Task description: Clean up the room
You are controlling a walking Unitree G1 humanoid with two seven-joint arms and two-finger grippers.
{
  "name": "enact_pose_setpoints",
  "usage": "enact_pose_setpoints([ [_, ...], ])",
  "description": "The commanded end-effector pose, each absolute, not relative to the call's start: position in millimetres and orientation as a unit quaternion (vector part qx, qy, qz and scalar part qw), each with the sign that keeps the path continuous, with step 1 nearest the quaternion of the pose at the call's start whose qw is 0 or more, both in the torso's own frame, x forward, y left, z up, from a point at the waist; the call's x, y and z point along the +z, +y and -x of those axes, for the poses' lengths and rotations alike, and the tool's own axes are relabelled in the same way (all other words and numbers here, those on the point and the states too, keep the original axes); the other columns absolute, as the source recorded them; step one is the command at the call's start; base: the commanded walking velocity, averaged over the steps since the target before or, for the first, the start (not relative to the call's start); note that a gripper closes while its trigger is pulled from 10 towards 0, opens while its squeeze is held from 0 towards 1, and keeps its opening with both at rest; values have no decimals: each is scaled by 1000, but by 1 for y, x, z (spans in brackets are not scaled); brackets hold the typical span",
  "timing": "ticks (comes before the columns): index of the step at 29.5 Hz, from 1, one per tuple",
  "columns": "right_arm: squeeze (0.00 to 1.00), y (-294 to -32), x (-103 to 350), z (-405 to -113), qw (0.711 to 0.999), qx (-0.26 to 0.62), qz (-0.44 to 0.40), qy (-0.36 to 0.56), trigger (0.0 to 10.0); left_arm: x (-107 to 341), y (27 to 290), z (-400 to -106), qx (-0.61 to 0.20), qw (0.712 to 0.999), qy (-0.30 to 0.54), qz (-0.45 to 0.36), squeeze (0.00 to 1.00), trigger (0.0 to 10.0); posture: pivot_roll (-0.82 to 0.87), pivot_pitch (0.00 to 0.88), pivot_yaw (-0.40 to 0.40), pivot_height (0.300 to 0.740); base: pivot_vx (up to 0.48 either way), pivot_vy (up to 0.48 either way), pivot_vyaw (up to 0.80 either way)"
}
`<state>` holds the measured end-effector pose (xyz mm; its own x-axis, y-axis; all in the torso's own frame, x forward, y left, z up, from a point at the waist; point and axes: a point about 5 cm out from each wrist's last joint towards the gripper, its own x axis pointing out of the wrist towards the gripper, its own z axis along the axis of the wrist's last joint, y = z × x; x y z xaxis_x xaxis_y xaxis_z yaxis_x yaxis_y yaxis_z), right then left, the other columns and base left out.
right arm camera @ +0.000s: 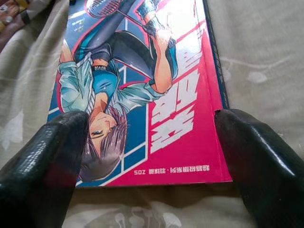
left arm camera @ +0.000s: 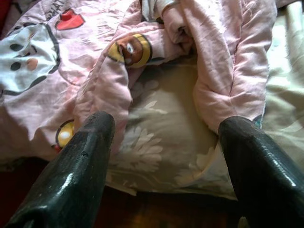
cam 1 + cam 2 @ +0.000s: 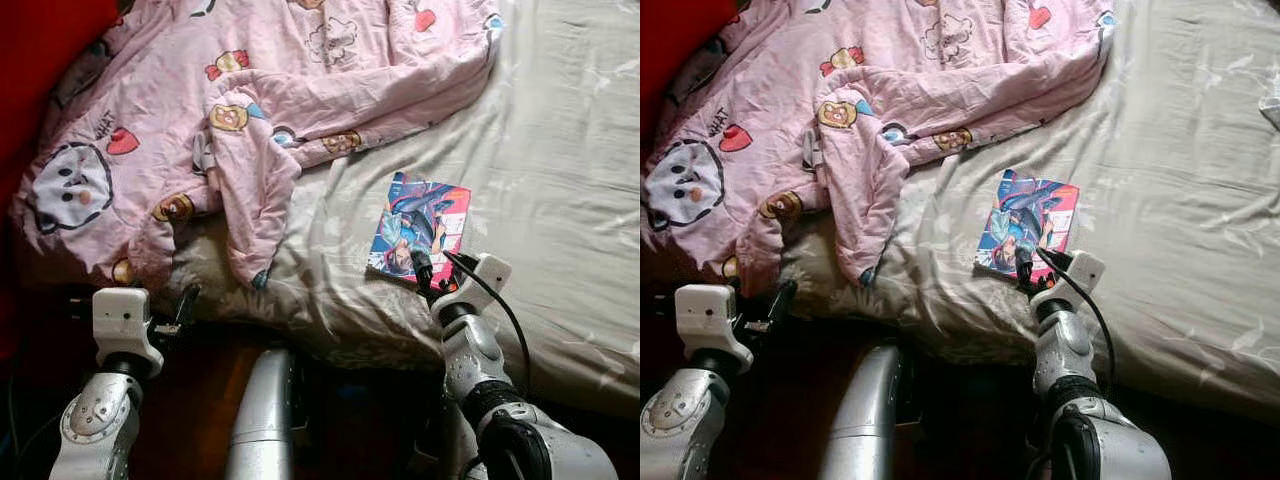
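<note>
Pink cartoon-printed quilt point(image 3: 250, 90), pale floral sheet point(image 3: 560, 180), blue-and-magenta comic book point(image 3: 420, 228).

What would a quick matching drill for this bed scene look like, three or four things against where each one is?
Things:
1. book
2. quilt
3. left pincer
4. right pincer

Places or states:
a. open, at the bed's near edge, pointed at the quilt's hanging folds
b. flat on the grey sheet, cover up
c. open, fingers either side of the book's near edge
d. crumpled across the left half of the bed

Pairs: 1-b, 2-d, 3-a, 4-c
</note>
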<state>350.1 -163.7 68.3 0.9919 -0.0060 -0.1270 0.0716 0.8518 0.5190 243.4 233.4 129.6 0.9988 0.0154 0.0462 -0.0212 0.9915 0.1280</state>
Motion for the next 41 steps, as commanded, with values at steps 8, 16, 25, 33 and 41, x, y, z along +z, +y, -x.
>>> enact_pose_setpoints([
  [8, 0, -160, 44, -335, 947, -42, -300, 105, 10000, 126, 244, -231, 20, 997, 6, -80, 0, 10000, 303, 454, 144, 598, 0, 0, 0],
  [16, 0, -162, 42, -333, 945, -53, -308, 98, 10000, 125, 243, -233, 16, 996, 9, -83, 0, 10000, 303, 450, 149, 598, 0, 0, 0],
  [25, 0, -167, 41, -331, 944, -63, -310, 90, 10000, 126, 243, -235, 17, 996, 7, -84, 0, 10000, 302, 439, 146, 598, 0, 0, 0],
  [33, 0, -167, 39, -328, 943, -69, -315, 84, 10000, 126, 242, -238, 16, 996, 5, -84, 0, 10000, 304, 431, 151, 598, 0, 0, 0],
  [41, 0, -170, 45, -331, 944, -70, -318, 59, 10000, 126, 242, -239, 15, 996, 4, -83, 0, 10000, 302, 426, 150, 598, 0, 0, 0],
])
